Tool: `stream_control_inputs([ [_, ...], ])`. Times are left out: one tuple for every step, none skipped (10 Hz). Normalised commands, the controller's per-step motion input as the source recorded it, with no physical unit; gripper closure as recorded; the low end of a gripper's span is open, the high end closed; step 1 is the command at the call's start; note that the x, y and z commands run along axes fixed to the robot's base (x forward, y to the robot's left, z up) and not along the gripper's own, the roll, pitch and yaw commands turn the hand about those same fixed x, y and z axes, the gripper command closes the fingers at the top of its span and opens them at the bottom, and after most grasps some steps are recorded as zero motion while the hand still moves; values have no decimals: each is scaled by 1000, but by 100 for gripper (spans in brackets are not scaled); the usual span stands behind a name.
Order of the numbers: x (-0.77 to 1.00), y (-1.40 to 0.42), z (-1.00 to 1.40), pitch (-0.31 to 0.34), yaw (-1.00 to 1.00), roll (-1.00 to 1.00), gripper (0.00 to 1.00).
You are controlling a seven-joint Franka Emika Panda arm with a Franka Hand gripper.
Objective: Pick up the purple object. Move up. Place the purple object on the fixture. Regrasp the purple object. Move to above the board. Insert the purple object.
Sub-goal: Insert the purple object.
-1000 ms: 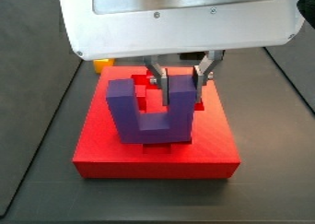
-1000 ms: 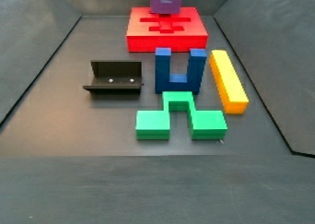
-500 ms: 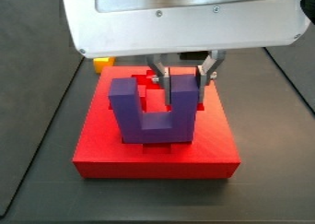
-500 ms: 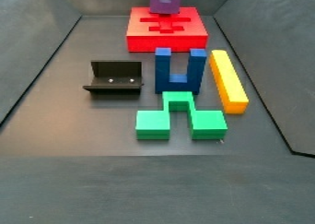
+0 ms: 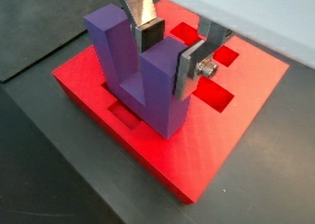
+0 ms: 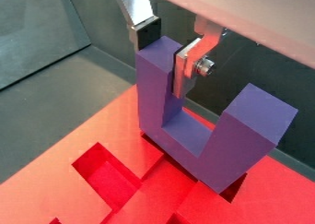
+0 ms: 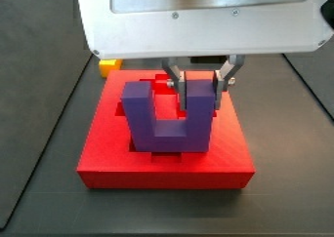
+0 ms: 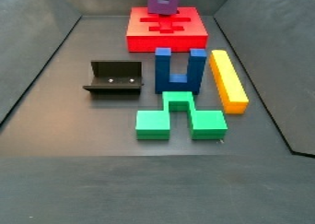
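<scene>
Gripper (image 5: 172, 51) position: directly above the large thick red rectangular board (image 5: 234, 149), with its flat silver fingers (image 6: 191, 66) clamped on one upright prong of the chunky matte purple U-shaped block (image 5: 145, 76). Dark pads press both faces of that prong in both wrist views; the second prong stands free beside it.

Purple block orientation: upright, notch facing up, prongs vertical. Its base sits low at the board's top surface, over a brighter red recess (image 6: 117, 177); whether it rests fully in the recess cannot be told. In a side view the block (image 7: 167, 112) stands near one end of the board, beneath the white camera housing (image 7: 196, 21) on the wrist.

Surroundings, seen in a side view: the board (image 8: 167, 32) lies at the far end of the dark floor (image 8: 74, 163). Nearer the camera stands the low dark grey-black fixture (image 8: 113, 78), unoccupied. Just beside it is a smaller blue U-shaped block (image 8: 180, 71), then a long orange bar (image 8: 227, 80). A green stepped block (image 8: 180, 116) lies nearest the camera, touching the blue block's base.
</scene>
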Motion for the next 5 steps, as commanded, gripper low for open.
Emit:
stream_control_inputs([
  [0,0,-154,0,0,99,100],
  [-43,66,-14,0,0,0,100],
  [-137,206,80,0,54,-126,100],
  [-123,120,137,-7,94,-151,100],
  [-114,60,103,-17,71,-139,100],
])
